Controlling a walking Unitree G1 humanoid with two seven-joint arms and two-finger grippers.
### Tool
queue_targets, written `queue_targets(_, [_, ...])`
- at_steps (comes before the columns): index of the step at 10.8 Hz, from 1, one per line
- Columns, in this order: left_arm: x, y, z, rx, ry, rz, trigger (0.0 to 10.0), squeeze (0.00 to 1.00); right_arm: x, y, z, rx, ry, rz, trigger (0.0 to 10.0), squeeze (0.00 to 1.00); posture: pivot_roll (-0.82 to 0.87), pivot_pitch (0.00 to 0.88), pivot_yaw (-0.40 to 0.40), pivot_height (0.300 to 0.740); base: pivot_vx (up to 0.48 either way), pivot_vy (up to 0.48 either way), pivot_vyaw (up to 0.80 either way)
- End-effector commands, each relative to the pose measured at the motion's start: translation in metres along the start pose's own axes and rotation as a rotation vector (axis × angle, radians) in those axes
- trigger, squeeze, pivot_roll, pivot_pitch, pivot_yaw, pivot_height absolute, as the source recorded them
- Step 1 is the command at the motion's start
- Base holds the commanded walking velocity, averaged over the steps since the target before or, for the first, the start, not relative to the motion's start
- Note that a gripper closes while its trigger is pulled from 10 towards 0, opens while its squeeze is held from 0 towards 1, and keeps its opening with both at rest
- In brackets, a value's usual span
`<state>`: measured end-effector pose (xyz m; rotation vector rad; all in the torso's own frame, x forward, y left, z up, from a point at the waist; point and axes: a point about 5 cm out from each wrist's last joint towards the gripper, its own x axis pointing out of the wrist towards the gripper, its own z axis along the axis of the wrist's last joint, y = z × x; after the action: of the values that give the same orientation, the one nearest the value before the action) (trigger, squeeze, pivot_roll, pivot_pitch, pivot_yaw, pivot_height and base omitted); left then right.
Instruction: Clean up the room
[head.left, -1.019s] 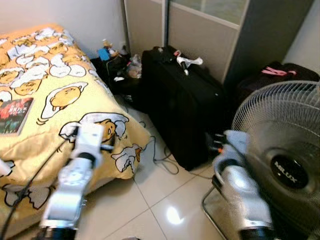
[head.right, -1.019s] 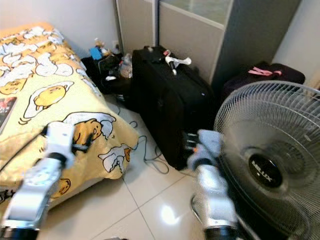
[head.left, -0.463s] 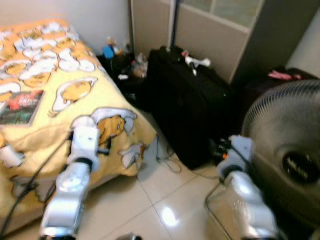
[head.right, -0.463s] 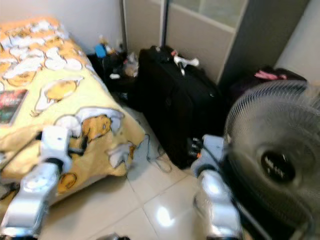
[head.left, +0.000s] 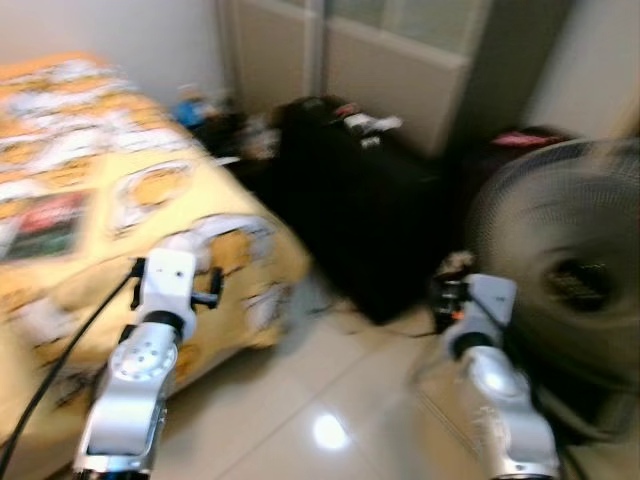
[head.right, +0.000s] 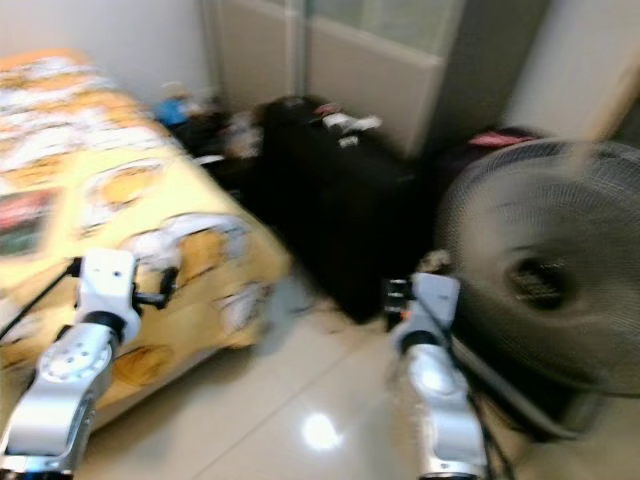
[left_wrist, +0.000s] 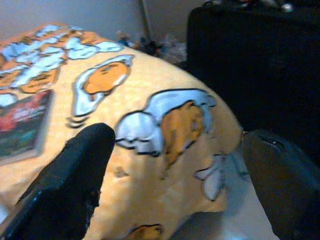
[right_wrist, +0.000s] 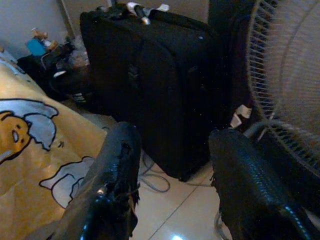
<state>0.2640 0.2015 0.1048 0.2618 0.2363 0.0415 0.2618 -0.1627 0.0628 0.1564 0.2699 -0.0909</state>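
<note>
Two grippers raised before a blurred bedroom, neither holding anything.
Left gripper (left_wrist: 175, 175) spread wide over the yellow bedspread (left_wrist: 150, 100), a book (left_wrist: 22, 125) lying on it; right gripper (right_wrist: 172, 180) parted before the black suitcase (right_wrist: 160, 75); fan (head.left: 565, 270) smeared, cut off at right; bare tiled floor (head.left: 330, 420) between bed and suitcase.

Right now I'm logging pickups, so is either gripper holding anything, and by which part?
Nothing is held. The left gripper is open above the bed, and the right gripper is open facing the suitcase, with nothing between the fingers.
</note>
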Motion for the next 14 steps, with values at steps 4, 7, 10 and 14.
queue_targets(4, [0.005,0.003,0.005,0.013,-0.005,0.007,10.0,0.00,0.006,0.007,0.004,-0.001,-0.012,-0.004,10.0,0.00,-0.02,0.000,-0.014,0.740,0.000,0.181,0.00])
queue_targets(7, [0.006,0.003,0.008,0.017,-0.013,0.009,10.0,0.00,0.009,0.008,0.009,-0.011,-0.035,0.008,10.0,0.00,-0.01,0.000,-0.014,0.740,0.000,0.240,0.00])
queue_targets(10, [0.009,0.003,0.011,0.024,-0.021,0.010,10.0,0.00,0.011,0.010,0.009,-0.017,-0.036,0.011,10.0,0.00,-0.01,0.000,-0.008,0.740,0.000,0.255,0.00])
queue_targets(14, [0.011,0.006,0.013,0.023,-0.023,0.032,10.0,0.00,0.012,0.012,0.010,-0.021,-0.036,0.019,10.0,0.00,-0.01,0.000,-0.010,0.740,0.000,0.322,0.00])
